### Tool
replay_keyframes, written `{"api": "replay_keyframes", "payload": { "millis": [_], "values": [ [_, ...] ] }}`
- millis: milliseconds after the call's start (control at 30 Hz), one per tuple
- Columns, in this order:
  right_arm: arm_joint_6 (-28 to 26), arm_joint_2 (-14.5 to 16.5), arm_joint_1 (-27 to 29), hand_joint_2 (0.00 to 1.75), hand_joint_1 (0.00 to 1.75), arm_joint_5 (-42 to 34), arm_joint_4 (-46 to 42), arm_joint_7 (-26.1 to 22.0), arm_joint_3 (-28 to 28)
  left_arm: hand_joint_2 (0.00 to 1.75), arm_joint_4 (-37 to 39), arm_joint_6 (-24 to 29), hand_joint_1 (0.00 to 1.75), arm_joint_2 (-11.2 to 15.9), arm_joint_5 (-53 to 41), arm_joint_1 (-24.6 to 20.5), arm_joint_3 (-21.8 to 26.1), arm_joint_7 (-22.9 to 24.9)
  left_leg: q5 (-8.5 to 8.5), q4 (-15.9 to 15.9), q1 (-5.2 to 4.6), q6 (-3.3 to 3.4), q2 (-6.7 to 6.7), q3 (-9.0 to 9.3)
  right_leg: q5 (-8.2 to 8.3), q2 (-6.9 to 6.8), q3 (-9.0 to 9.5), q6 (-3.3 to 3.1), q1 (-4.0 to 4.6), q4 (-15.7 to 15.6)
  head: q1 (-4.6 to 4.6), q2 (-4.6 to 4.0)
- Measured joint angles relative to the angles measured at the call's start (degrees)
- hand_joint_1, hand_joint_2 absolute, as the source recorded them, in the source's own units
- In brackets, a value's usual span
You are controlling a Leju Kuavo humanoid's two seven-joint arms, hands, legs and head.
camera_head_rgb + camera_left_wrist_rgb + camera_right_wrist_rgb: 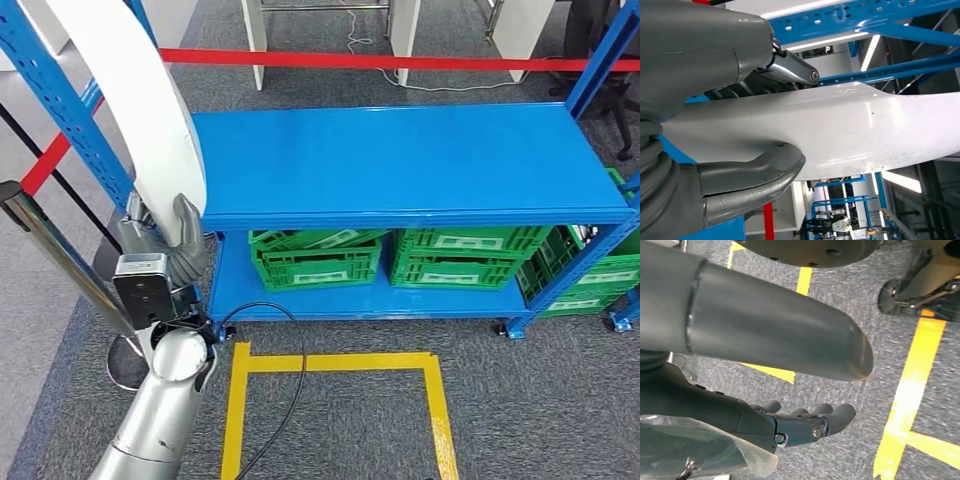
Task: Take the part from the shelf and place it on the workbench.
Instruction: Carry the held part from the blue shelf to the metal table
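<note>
One long white part (143, 110) held upright by left hand (185, 245).

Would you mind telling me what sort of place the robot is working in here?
Probably a factory or warehouse test area: a blue steel shelf holds green plastic crates on its lower level, yellow floor tape marks a standing zone on grey carpet, and red barrier tape cordons it off.

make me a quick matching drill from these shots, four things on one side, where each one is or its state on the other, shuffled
Things:
1. white part
2. green crates
3. right hand
4. yellow tape

Places or states:
A. marked on the carpet floor
B. on the lower shelf
C. held by the left hand
D. empty, hanging above the floor

Pairs: 1-C, 2-B, 3-D, 4-A
</note>
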Motion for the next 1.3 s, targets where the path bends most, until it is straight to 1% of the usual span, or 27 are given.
{"api": "replay_keyframes", "payload": {
  "millis": [67,100,167,200,233,267,333,367,400,433,500,567,633,700,733,767,833,867,900,933,967,1033,1100,1133,1200,1233,1300],
  "values": [
    [0.03,0.00,-0.02,0.00,0.00,0.04,0.00,0.01,0.00,1.75,-0.16,0.00,1.75,-0.20,-0.09,-0.09,0.01,-0.02,0.14,-7.43,-0.22,0.60,-0.02,4.61,0.92,0.02,-0.84,0.48,0.11,0.31,0.05,0.00],
    [0.06,0.00,-0.02,0.00,0.00,0.07,0.00,0.01,0.00,1.75,-0.23,0.00,1.75,-0.29,-0.14,-0.10,0.04,-0.03,-0.25,-9.27,-0.38,0.86,-0.03,5.53,1.43,-0.01,-1.05,0.79,0.10,0.27,0.05,0.00],
    [0.13,0.00,0.00,0.00,0.00,0.11,0.00,0.04,0.00,1.75,-0.30,0.00,1.75,-0.40,-0.19,-0.08,0.11,-0.04,0.28,-10.00,-0.44,1.46,0.01,5.26,2.29,-0.03,-1.27,1.49,0.01,0.02,0.05,0.00],
    [0.15,0.00,0.03,0.00,0.00,0.12,0.00,0.06,0.00,1.75,-0.30,0.00,1.75,-0.46,-0.19,-0.10,0.15,-0.04,0.90,-10.09,-0.37,1.89,0.09,4.83,1.77,0.03,-1.62,1.83,-0.07,0.28,0.08,0.00],
    [0.18,0.00,0.07,0.00,0.00,0.12,0.00,0.10,0.00,1.75,-0.30,-0.01,1.75,-0.55,-0.18,-0.12,0.16,-0.04,1.60,-10.22,-0.25,2.33,0.17,4.29,0.17,0.12,-2.25,2.12,-0.11,1.39,0.19,0.00],
    [0.20,0.00,0.09,0.00,0.00,0.11,0.00,0.16,0.00,1.75,-0.30,-0.02,1.75,-0.62,-0.16,-0.15,0.16,-0.04,2.34,-10.30,-0.13,2.68,0.25,3.58,-2.44,0.19,-3.19,2.37,-0.18,3.73,0.27,0.00],
    [0.23,0.00,0.09,0.00,0.00,0.06,0.00,0.23,0.00,1.75,-0.30,-0.05,1.75,-0.69,-0.10,-0.14,0.20,-0.04,3.75,-10.22,-0.21,3.00,0.29,1.78,-8.03,0.24,-5.31,2.79,-0.19,11.21,0.47,0.00],
    [0.23,0.00,0.09,0.00,0.00,0.02,0.00,0.25,0.00,1.75,-0.30,-0.07,1.75,-0.69,-0.08,-0.11,0.21,-0.04,4.48,-10.14,-0.25,2.99,0.29,0.77,-9.33,0.24,-5.91,2.97,-0.20,14.80,0.47,0.00],
    [0.23,0.00,0.08,0.00,0.00,-0.02,0.00,0.25,0.00,1.75,-0.30,-0.08,1.75,-0.69,-0.07,-0.09,0.22,-0.04,5.17,-10.01,-0.27,2.93,0.30,-0.23,-9.23,0.24,-5.79,3.07,-0.20,16.97,0.47,0.00],
    [0.23,0.00,0.08,0.00,0.00,-0.05,0.00,0.25,-0.01,1.75,-0.30,-0.08,1.75,-0.69,-0.07,-0.08,0.22,-0.04,5.80,-9.85,-0.27,2.83,0.30,-1.22,-8.02,0.24,-4.77,3.12,-0.21,17.35,0.48,0.00],
    [0.22,-0.01,0.02,0.00,0.00,-0.08,0.00,0.26,-0.01,1.75,-0.30,-0.09,1.75,-0.70,-0.05,-0.08,0.25,-0.05,6.81,-9.36,-0.26,2.49,0.29,-2.84,-5.29,0.24,0.42,2.99,-0.23,11.79,0.49,0.00],
    [0.21,-0.02,-0.17,0.00,0.00,-0.11,0.00,0.27,0.00,1.75,-0.32,-0.09,1.75,-0.71,-0.01,-0.13,0.28,-0.06,7.61,-8.71,-0.43,1.98,0.31,-4.05,-5.87,0.29,6.78,2.69,-0.13,3.12,0.47,0.00],
    [0.18,-0.01,-0.27,0.00,0.00,-0.16,0.00,0.35,0.00,1.75,-0.36,-0.08,1.75,-0.71,0.09,-0.18,0.31,-0.08,8.60,-8.45,-0.55,1.39,0.36,-4.70,-7.19,0.39,9.02,2.13,0.10,-1.08,0.43,0.00],
    [0.16,0.00,-0.15,0.00,0.00,-0.21,0.00,0.54,-0.02,1.75,-0.36,-0.06,1.75,-0.65,0.20,-0.14,0.33,-0.08,8.74,-8.23,-0.38,0.74,0.30,-5.17,-6.59,0.25,7.99,1.09,0.08,-1.32,0.44,-0.01],
    [0.16,0.00,-0.08,0.00,0.00,-0.22,0.00,0.62,-0.03,1.75,-0.36,-0.04,1.75,-0.60,0.32,-0.11,0.37,-0.08,7.39,-7.32,-0.29,0.40,0.25,-5.54,-6.06,0.11,7.52,0.52,0.03,-1.36,0.38,-0.01],
    [0.16,0.01,-0.05,0.00,0.00,-0.23,0.00,0.69,-0.04,1.75,-0.36,-0.03,1.75,-0.54,0.46,-0.09,0.40,-0.08,5.03,-5.36,-0.20,0.08,0.21,-6.12,-5.44,-0.02,6.99,0.03,-0.05,-1.41,0.27,-0.01],
    [0.16,0.00,-0.05,0.00,0.00,-0.25,0.00,0.75,-0.04,1.75,-0.36,-0.01,1.75,-0.45,0.75,-0.02,0.50,-0.09,-0.96,1.50,-0.09,-0.43,0.19,-7.55,-4.09,-0.11,5.74,-0.45,0.01,-1.32,0.02,-0.01],
    [0.16,0.00,-0.04,0.00,0.00,-0.29,0.00,0.76,-0.04,1.75,-0.36,0.00,1.75,-0.40,0.84,0.06,0.55,-0.09,-2.81,5.03,-0.04,-0.59,0.19,-7.99,-3.37,-0.13,4.90,-0.49,0.04,-1.21,-0.04,-0.01],
    [0.16,0.00,-0.03,0.00,0.00,-0.33,0.00,0.77,-0.04,1.75,-0.36,0.01,1.75,-0.36,0.90,0.15,0.64,-0.09,-3.32,7.37,-0.02,-0.67,0.19,-7.85,-2.74,-0.13,3.92,-0.48,0.07,-1.07,-0.04,-0.01],
    [0.16,0.00,0.00,0.00,0.00,-0.38,0.00,0.77,-0.04,1.75,-0.36,0.02,1.75,-0.33,0.96,0.24,0.76,-0.09,-2.45,7.83,0.00,-0.65,0.19,-6.92,-2.21,-0.13,2.92,-0.42,0.09,-0.87,-0.05,-0.01],
    [0.16,0.00,0.01,0.00,0.00,-0.42,0.00,0.78,-0.04,1.75,-0.39,0.02,1.75,-0.31,1.05,0.31,0.92,-0.09,-0.78,6.28,0.00,-0.52,0.19,-5.18,-1.76,-0.12,2.01,-0.31,0.11,-0.65,-0.06,-0.01],
    [0.15,0.01,0.01,0.00,0.00,-0.45,0.00,0.78,-0.04,1.75,-0.62,0.02,1.75,-0.36,1.31,0.36,1.25,-0.09,1.42,-1.18,-0.10,0.08,0.19,0.30,-0.98,-0.10,0.65,0.08,0.21,-0.16,-0.06,-0.01],
    [0.14,0.01,0.00,0.00,0.00,-0.49,0.00,0.76,-0.04,1.75,-0.98,0.02,1.75,-0.46,1.73,0.37,1.54,-0.10,0.72,-7.93,-0.30,0.70,0.19,4.49,-0.20,-0.12,-0.05,0.69,0.32,0.19,-0.02,-0.01],
    [0.13,0.01,0.01,0.00,0.00,-0.52,0.00,0.76,-0.04,1.75,-1.10,0.02,1.75,-0.50,1.90,0.42,1.70,-0.10,0.20,-9.40,-0.44,0.94,0.20,5.17,0.20,-0.16,-0.21,1.05,0.31,0.21,0.00,0.00],
    [0.09,0.00,0.02,0.00,0.00,-0.60,0.00,0.77,-0.04,1.75,-1.28,0.02,1.75,-0.57,1.83,0.58,2.08,-0.10,0.62,-9.94,-0.46,1.55,0.25,4.89,0.62,-0.21,-0.61,1.77,0.17,0.38,0.01,0.00],
    [0.08,0.00,0.05,0.00,0.00,-0.63,0.00,0.78,-0.04,1.75,-1.40,0.02,1.75,-0.63,1.57,0.66,2.27,-0.10,1.07,-10.04,-0.38,1.96,0.30,4.67,-0.06,-0.13,-1.13,2.07,0.13,1.22,0.10,0.00],
    [0.08,0.00,0.14,0.00,0.00,-0.65,0.00,0.82,-0.04,1.75,-1.67,0.01,1.75,-0.77,0.72,0.76,2.71,-0.11,2.07,-10.18,-0.21,2.59,0.40,3.89,-3.71,0.11,-3.48,2.60,0.06,6.44,0.31,-0.01]
  ]
}}
